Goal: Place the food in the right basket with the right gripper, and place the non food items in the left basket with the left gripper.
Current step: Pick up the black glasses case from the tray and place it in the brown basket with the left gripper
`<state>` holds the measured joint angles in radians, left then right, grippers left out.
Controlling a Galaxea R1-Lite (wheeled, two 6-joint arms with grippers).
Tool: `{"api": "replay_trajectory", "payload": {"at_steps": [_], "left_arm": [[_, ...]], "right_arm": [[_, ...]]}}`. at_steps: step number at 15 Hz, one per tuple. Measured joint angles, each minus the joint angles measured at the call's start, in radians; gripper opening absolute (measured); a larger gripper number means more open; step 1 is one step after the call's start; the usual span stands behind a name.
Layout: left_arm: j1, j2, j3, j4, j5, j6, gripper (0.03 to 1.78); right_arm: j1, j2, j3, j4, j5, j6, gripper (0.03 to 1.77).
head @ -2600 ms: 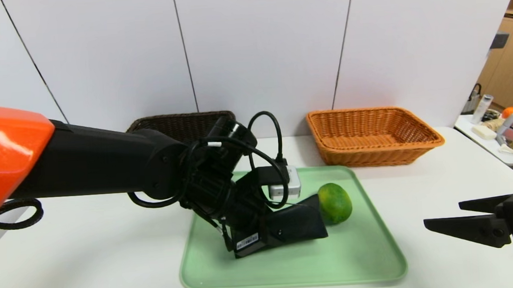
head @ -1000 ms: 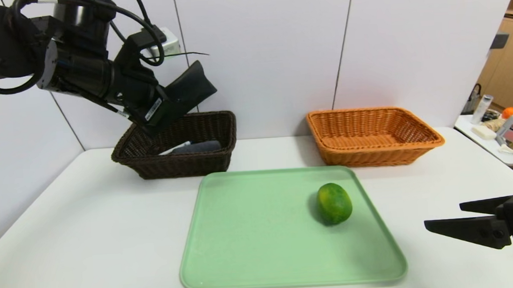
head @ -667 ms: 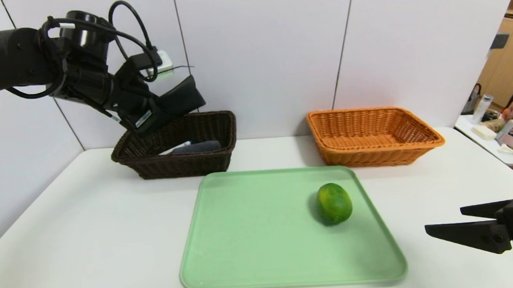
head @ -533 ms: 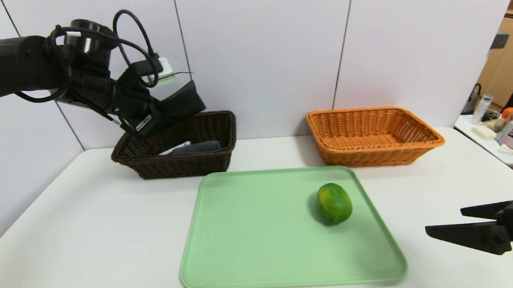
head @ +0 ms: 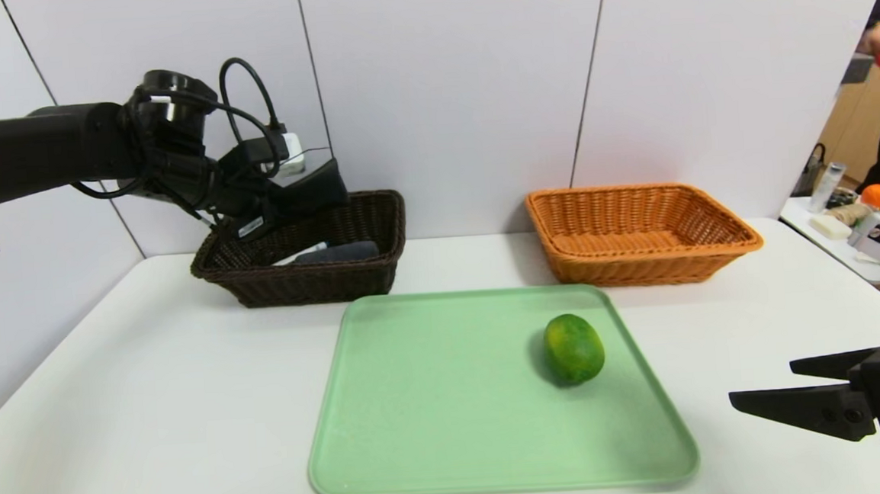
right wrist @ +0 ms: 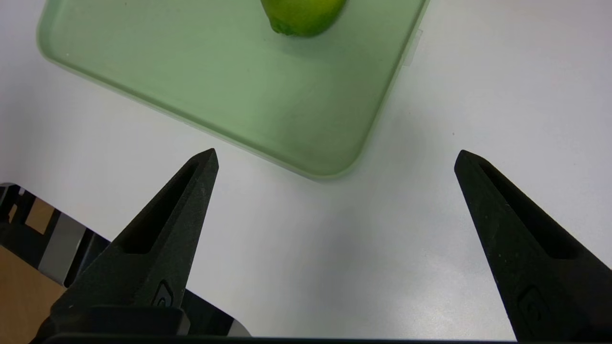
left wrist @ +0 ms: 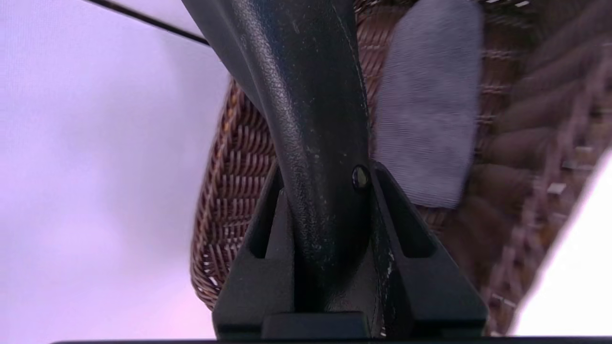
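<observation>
Black pouch [head: 314,190] over dark brown basket [head: 350,279]; fruit on tray
Left gripper [head: 284,203] clamped on pouch above basket near table's far edge; grey towel [left wrist: 428,110] and white marker [head: 299,254] inside. Green fruit [head: 573,349] on green tray [head: 436,430], mid-table. Orange-tan basket [head: 640,265] far right. Right gripper [right wrist: 334,160] spread wide, by table's near right corner

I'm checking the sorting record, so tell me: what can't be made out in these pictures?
- Head view: dark brown wicker basket's floor is hidden by its near wall; only a grey rolled towel and a white sliver peek over.
- Left wrist view: flat black pouch, clamped in the left gripper, blocks part of the basket.
- Right wrist view: green citrus fruit is cut off by the edge, beyond the open right gripper.
</observation>
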<state>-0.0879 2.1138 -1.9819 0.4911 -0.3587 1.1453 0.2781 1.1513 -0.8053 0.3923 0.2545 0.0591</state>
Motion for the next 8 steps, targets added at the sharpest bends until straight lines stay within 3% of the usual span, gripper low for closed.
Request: {"api": "replay_trajectory", "payload": {"at_steps": [6, 8], "left_arm": [[0.001, 0.064, 0.0, -0.029, 0.049, 0.009, 0.48], [0.0, 0.077, 0.0, -0.037, 0.049, 0.007, 0.69]], "right_arm": [[-0.001, 0.015, -0.001, -0.007, -0.001, 0.0, 1.71], [-0.001, 0.02, -0.001, -0.008, -0.001, 0.001, 1.71]]}}
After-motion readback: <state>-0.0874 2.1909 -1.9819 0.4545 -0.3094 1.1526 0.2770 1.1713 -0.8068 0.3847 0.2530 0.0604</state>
